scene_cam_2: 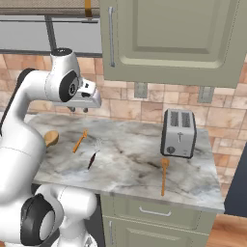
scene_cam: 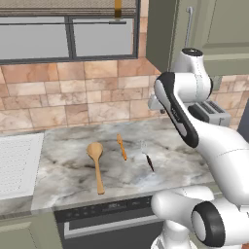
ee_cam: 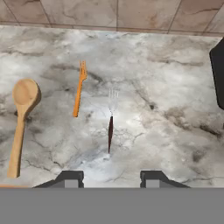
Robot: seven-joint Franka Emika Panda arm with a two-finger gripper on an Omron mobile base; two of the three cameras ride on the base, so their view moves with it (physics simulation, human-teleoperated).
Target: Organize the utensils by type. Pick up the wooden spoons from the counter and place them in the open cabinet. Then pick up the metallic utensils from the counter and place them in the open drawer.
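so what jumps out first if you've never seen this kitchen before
The white arm's gripper hangs open above the marbled counter, where three utensils lie side by side. The big wooden spoon is at the left in the hand view, the slim orange wooden fork in the middle, and the dark-handled metal fork right in front of the fingertips. Further right on the counter stands a silver toaster with another wooden spoon lying before it.
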